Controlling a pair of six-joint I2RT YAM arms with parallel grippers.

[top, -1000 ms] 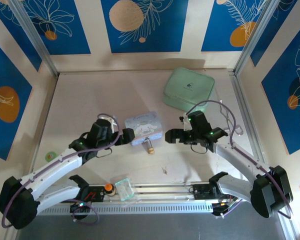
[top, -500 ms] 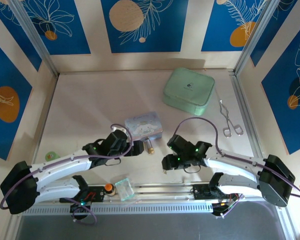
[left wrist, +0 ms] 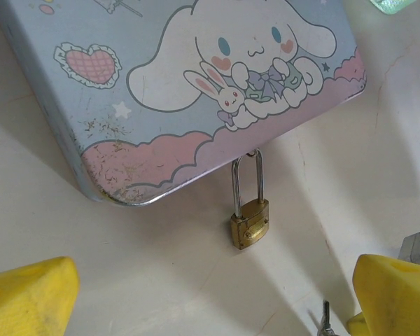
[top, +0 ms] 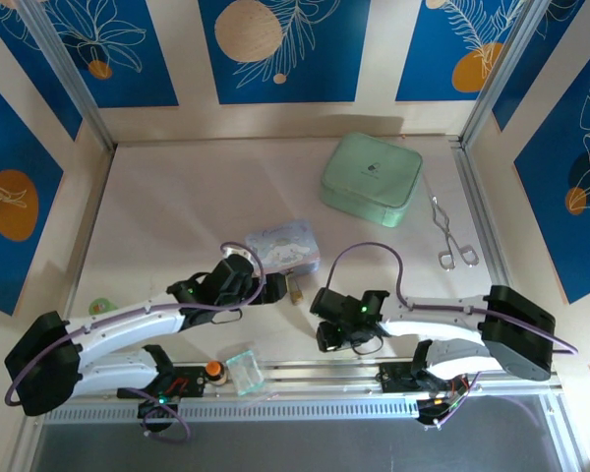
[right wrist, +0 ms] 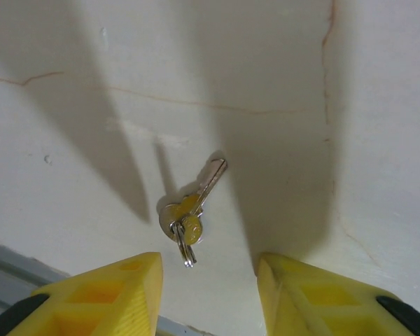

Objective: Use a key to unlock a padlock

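Hovering right gripper [right wrist: 210, 283]: we see its fingers spread wide with nothing between them, low over the table [right wrist: 350, 105].
Key [right wrist: 194, 203]: it lies flat just ahead of the gap between the right fingers, touching neither. The blade points away from them.
Key handling: we judge it light, stiff and thin, and likely to skid on the smooth top. We would pinch the round head across its flats and leave the blade free.
Left gripper [left wrist: 210, 308]: it is also spread wide and empty.
Padlock [left wrist: 250, 222]: it lies ahead of the left fingers, about midway between them. The brass body is nearer the gripper, and the top of the shackle touches the edge of the cartoon tin [left wrist: 161, 91].
Padlock handling: we judge it small, rigid and dense for its size. We would clamp the body by its flat sides and keep the keyhole end clear.
Hard to make out: we cannot tell whether the shackle passes through a clasp on the tin. The keyhole face is hidden. A second small key seems to share the ring. Both grippers' fingers are cut off by the frame.
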